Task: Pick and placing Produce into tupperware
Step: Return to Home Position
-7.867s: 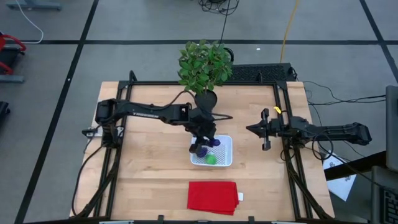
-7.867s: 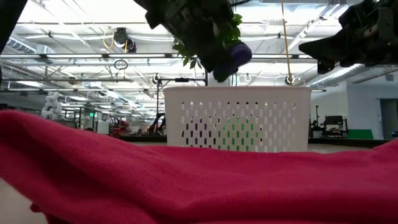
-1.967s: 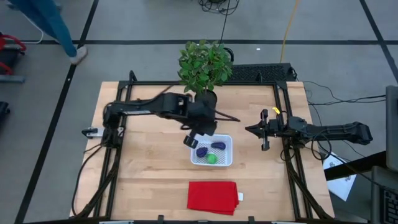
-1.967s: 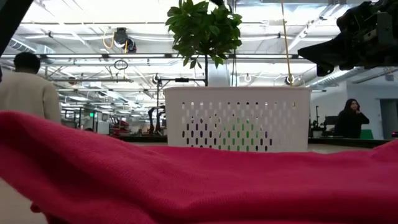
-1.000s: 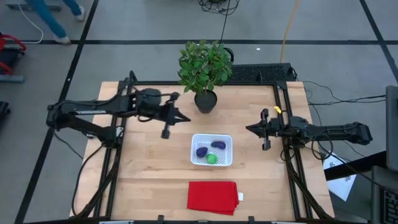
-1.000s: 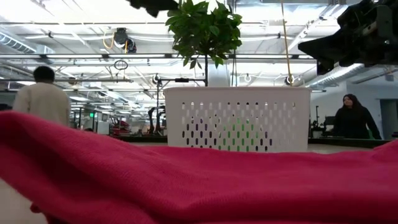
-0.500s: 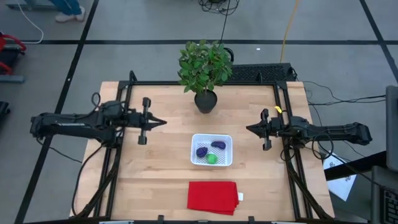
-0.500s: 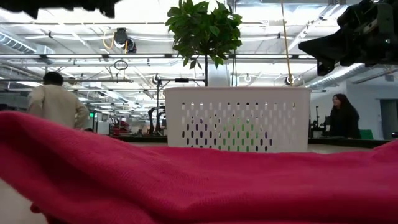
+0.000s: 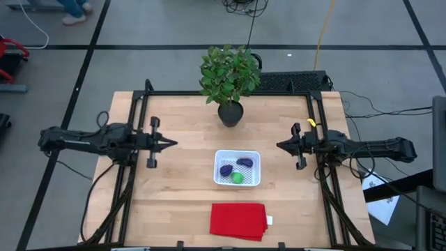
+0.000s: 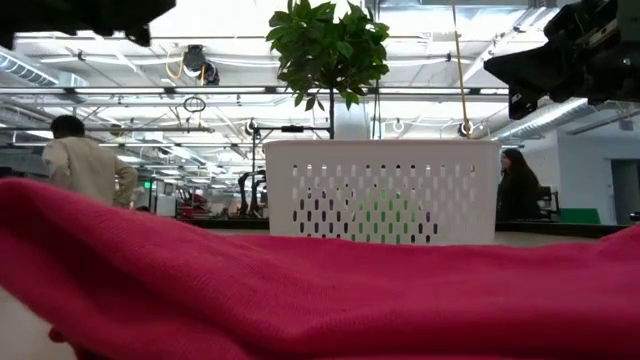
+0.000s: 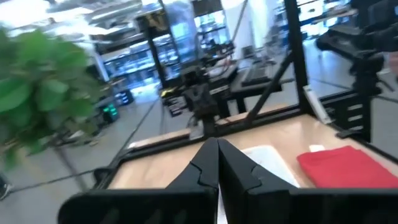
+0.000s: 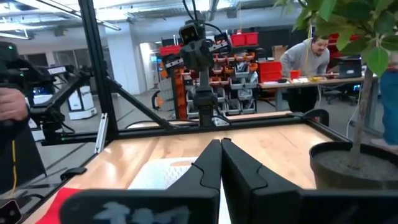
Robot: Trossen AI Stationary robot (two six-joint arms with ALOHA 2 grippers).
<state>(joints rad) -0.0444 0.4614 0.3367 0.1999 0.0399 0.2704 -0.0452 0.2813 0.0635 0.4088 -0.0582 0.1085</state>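
The white tupperware basket stands on the table's middle. In it lie a roundish purple piece, an elongated purple piece and a green round piece. In the low view the green piece shows through the basket's holes. My left gripper hovers shut over the table's left part, pointing at the basket, well apart from it. My right gripper hovers shut right of the basket. Their own wrist views show the left gripper and the right gripper with fingertips together.
A leafy potted plant stands at the far edge behind the basket. A flat red cloth lies near the near edge and fills the low view's foreground. Black frame rails run along both table sides. People move in the room beyond.
My left arm has drawn back toward the table's left edge, away from the plant and basket, and slightly toward the far edge. The right arm, the basket and the roundish purple and green pieces have stayed where they were; the elongated purple piece has gone from my left gripper into the basket.
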